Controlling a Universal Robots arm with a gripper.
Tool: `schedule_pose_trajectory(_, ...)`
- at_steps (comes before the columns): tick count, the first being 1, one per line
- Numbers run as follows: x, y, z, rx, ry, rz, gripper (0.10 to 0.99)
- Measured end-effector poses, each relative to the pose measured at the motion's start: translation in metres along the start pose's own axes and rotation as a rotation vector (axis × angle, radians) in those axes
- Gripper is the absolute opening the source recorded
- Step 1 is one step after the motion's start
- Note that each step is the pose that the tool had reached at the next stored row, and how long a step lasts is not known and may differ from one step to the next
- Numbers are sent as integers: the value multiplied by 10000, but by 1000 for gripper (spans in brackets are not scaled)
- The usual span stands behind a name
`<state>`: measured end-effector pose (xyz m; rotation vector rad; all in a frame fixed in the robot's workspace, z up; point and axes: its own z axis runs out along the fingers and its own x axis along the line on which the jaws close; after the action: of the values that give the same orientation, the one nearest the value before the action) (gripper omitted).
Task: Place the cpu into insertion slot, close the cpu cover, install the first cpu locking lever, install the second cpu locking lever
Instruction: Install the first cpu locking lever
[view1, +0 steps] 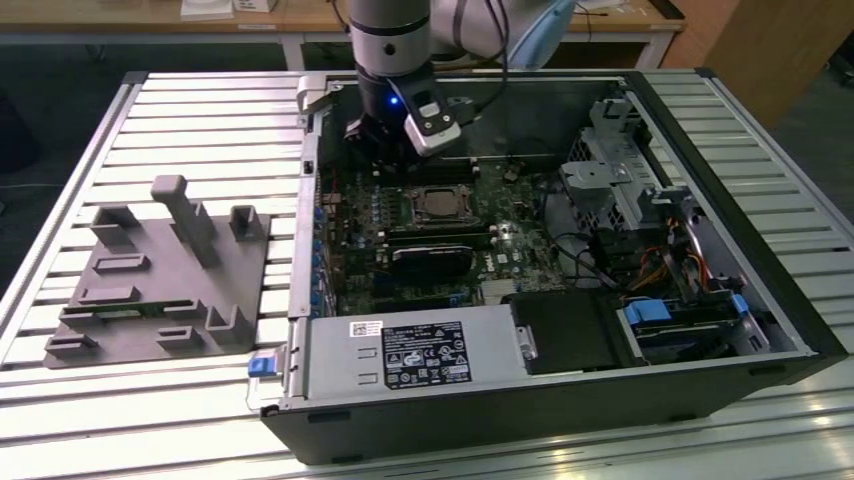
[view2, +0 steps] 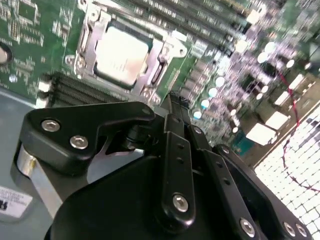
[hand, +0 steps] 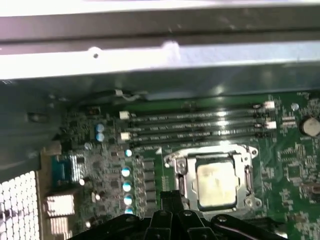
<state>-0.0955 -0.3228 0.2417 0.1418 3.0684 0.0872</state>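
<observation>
The cpu (view1: 438, 205) (view2: 122, 52) (hand: 216, 184) lies flat in the insertion slot (view1: 412, 206) on the green board, its dull silver top showing. The cpu cover (view2: 86, 46) (hand: 184, 168), a silver frame, lies down around the chip's edges. My gripper (view1: 384, 165) (view2: 172, 101) (hand: 168, 198) hangs just above the board beside the socket, toward the case's back wall. Its black fingers are shut with nothing between them. Whether the thin levers along the socket's sides are latched, I cannot tell.
Long black memory slots (hand: 200, 125) run beside the socket. A black graphics card (view1: 430, 262), the labelled power supply (view1: 414, 355) and a drive cage (view1: 614, 170) crowd the open case. A grey fixture (view1: 160, 270) sits on the slatted table at the exterior view's left.
</observation>
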Motion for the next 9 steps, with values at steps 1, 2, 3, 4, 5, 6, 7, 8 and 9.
schedule_pose_trajectory(1,9,-1,-1,-149,13,12,106)
schedule_pose_trajectory(2,19,-1,-2,-289,28,23,106)
schedule_pose_trajectory(3,29,-2,-3,-421,40,34,106)
schedule_pose_trajectory(4,39,-4,-3,-543,50,42,106)
schedule_pose_trajectory(5,50,-4,-4,-665,61,49,106)
schedule_pose_trajectory(6,59,-5,-4,-773,71,56,106)
schedule_pose_trajectory(7,69,-7,-5,-887,82,63,106)
schedule_pose_trajectory(8,79,-7,-6,-995,91,72,106)
schedule_pose_trajectory(9,88,-8,-6,-1083,98,79,106)
